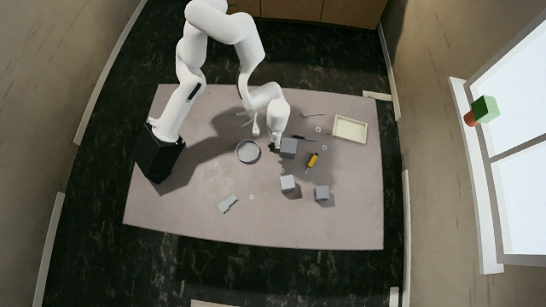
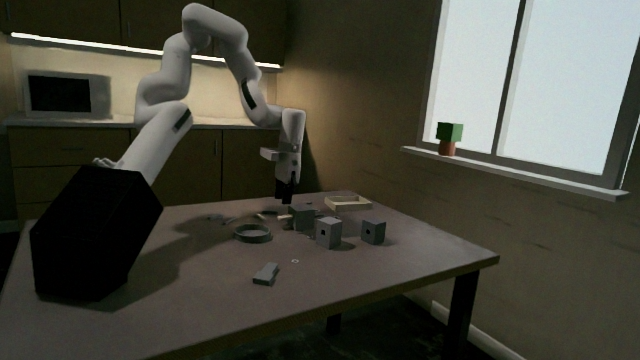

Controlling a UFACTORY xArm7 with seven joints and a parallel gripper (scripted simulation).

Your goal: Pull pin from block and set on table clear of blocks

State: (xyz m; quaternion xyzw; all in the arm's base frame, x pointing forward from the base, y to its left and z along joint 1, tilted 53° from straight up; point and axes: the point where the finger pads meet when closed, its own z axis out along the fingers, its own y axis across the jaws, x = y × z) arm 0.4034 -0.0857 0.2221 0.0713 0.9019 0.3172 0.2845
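Observation:
The pin's grey block (image 1: 288,147) stands near the middle of the table and also shows in the exterior view (image 2: 302,216). A pale pin (image 2: 284,217) sticks out sideways from the block's left face. My gripper (image 2: 286,198) points straight down and hovers a little above the pin, partly open with nothing between the fingers. In the top view my gripper (image 1: 273,146) sits just left of the block and hides the pin.
Two more grey blocks (image 1: 287,182) (image 1: 322,193) stand in front. A grey ring (image 1: 247,151) lies to the left, a yellow-handled tool (image 1: 312,160) to the right, a cream tray (image 1: 350,129) at the far right. A small grey piece (image 1: 227,203) and several washers lie around.

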